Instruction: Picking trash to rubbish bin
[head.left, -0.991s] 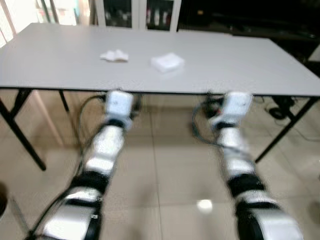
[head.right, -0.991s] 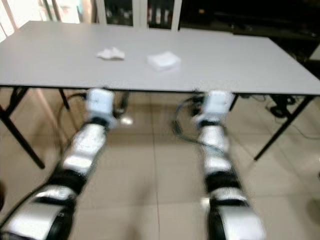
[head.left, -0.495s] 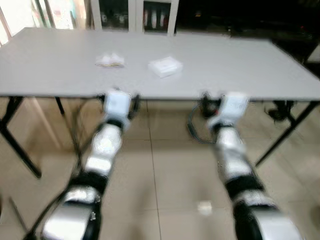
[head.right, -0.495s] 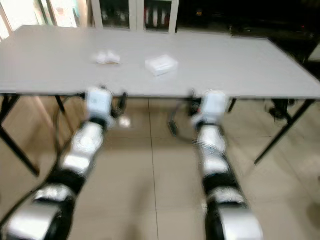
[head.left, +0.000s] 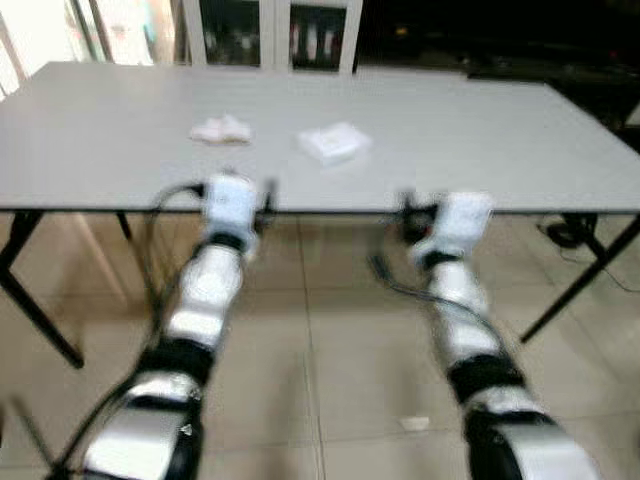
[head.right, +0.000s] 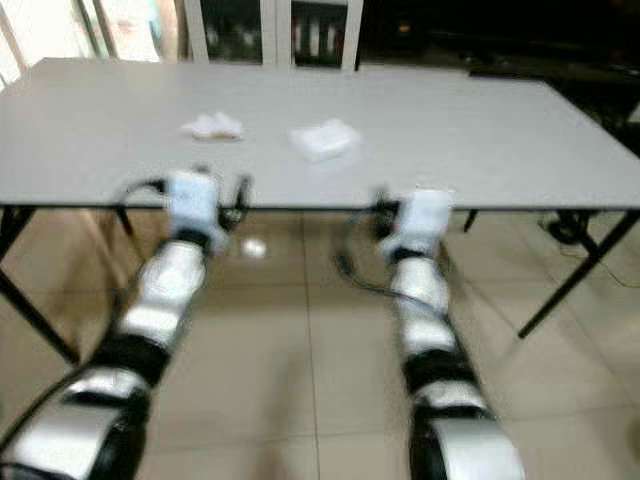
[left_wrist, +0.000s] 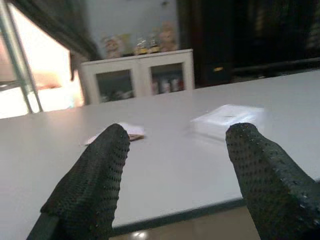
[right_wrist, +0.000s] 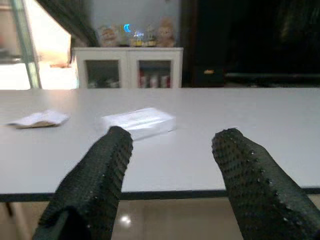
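Nothing picked yet, as you can see. Crumpled tissue (head.left: 221, 129) and flat white packet (head.left: 334, 142) lie on the surface (head.left: 480, 140), at 12 o'clock. Left hand (left_wrist: 172, 165) and right hand (right_wrist: 167, 165) both spread, empty, at the near edge. All pickups remain.

You had both silver arms stretched forward, side by side and level. Your left gripper (left_wrist: 172, 150) held its black fingers (left_wrist: 92, 182) spread wide, and your right gripper (right_wrist: 170, 150) was likewise parted, holding nothing.
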